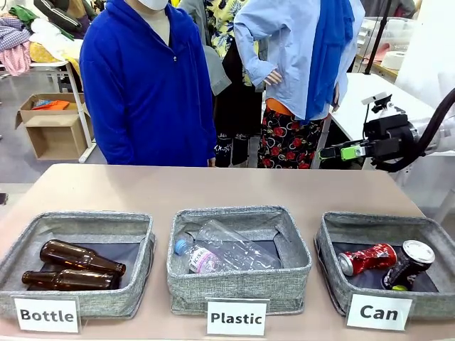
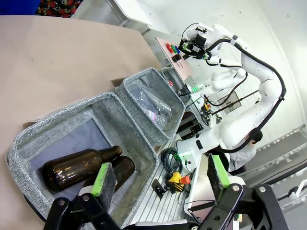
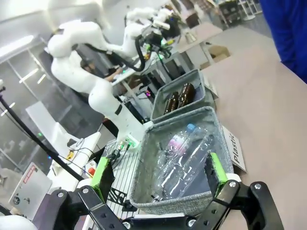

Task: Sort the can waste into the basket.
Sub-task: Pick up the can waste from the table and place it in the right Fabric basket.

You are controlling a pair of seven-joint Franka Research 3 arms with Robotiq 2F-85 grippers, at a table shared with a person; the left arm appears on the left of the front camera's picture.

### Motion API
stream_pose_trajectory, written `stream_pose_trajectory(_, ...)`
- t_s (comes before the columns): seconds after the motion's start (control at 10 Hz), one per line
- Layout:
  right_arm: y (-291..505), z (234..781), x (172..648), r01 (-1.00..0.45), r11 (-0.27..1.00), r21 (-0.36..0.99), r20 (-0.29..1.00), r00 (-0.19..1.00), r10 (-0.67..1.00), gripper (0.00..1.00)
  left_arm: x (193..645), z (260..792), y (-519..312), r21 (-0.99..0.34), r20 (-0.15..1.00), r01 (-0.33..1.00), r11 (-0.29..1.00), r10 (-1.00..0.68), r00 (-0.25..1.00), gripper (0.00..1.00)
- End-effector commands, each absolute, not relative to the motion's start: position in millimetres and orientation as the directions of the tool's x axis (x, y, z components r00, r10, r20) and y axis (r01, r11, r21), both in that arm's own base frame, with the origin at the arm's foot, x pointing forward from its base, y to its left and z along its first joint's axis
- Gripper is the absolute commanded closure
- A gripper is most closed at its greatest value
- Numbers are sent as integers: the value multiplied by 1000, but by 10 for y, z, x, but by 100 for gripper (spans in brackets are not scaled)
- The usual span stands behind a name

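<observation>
1. Where the worktop (image 1: pixel 213 188) meets its near edge, three grey fabric bins stand in a row, each with a white label.
2. Left: the "Bottle" bin (image 1: pixel 78 224) holds two brown glass bottles (image 1: pixel 75 266) lying on their sides.
3. Left gripper (image 2: pixel 160 179): seen in its wrist view above the bottle bin, jaws spread wide, nothing between the green pads.
4. Centre: the "Plastic" bin (image 1: pixel 238 217) contains a clear plastic bottle (image 1: pixel 227 252) with a blue cap.
5. Right: the basket (image 1: pixel 384 227) labelled "Can" holds the crushed red can (image 1: pixel 367 258) and, just beside it, the dark can (image 1: pixel 409 263), apparently tilted against the wall.
6. Right gripper (image 1: pixel 333 152): raised beyond the basket's far side, jaws wide and empty.
7. Far side: a person in a blue top (image 1: pixel 146 85) stands at the worktop.
</observation>
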State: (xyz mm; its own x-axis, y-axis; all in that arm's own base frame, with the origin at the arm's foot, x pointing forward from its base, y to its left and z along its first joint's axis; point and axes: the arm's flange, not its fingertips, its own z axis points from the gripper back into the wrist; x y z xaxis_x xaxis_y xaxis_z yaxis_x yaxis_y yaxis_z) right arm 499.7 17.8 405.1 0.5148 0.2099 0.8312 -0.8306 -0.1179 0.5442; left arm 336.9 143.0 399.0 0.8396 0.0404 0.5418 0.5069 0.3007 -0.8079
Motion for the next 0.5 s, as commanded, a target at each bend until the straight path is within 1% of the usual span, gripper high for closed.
stream_pose_trajectory(0.0,211,4025,4952,-843,-109,526,841,498,210,0,3339,4004,1408,-810,535,498,309,40,844,0)
stream_pose_trajectory(0.4,211,4025,4952,-843,-109,526,841,498,210,0,3339,4004,1408,-810,535,498,309,40,844,0)
